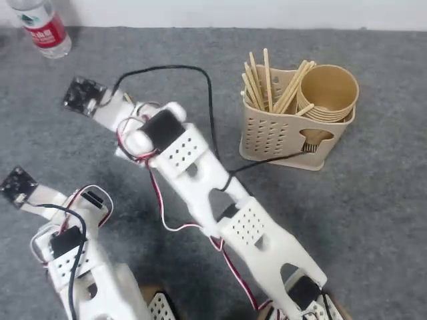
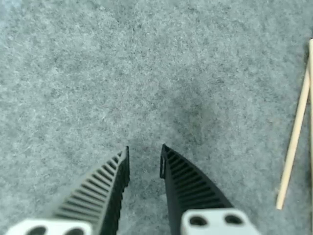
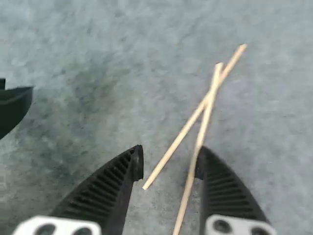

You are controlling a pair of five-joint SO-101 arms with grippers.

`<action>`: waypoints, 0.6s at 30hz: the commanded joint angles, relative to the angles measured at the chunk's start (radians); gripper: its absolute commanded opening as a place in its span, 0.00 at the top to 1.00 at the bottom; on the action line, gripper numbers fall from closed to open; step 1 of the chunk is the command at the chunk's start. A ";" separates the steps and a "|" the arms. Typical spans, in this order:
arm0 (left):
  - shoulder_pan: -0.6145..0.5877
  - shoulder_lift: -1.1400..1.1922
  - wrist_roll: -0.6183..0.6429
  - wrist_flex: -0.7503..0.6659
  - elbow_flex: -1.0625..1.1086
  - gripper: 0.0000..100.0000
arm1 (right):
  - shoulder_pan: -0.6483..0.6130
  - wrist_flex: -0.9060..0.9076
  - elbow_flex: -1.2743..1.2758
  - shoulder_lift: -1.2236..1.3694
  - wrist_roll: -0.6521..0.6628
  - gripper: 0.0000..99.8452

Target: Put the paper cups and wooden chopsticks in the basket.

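Right gripper [image 3: 169, 152]: jaws apart, above two crossed wooden chopsticks [image 3: 210, 98] lying on grey carpet [image 3: 73, 58]. Basket [image 1: 267, 137], upper right of high view, holds paper cups [image 1: 328, 93]. Risk: closing may pinch one stick; other scissors away.

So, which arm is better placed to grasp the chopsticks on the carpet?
Right. The crossed chopsticks lie below the open right gripper. The open left gripper has a chopstick well off to one side.
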 commanded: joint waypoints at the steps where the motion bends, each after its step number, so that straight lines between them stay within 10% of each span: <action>1: 0.008 -0.014 -0.008 0.002 -0.024 0.91 | 0.012 -0.022 -0.040 0.042 0.089 0.81; 18: 0.008 -0.014 -0.008 0.002 -0.024 0.91 | 0.147 -0.205 -0.040 0.266 0.153 0.82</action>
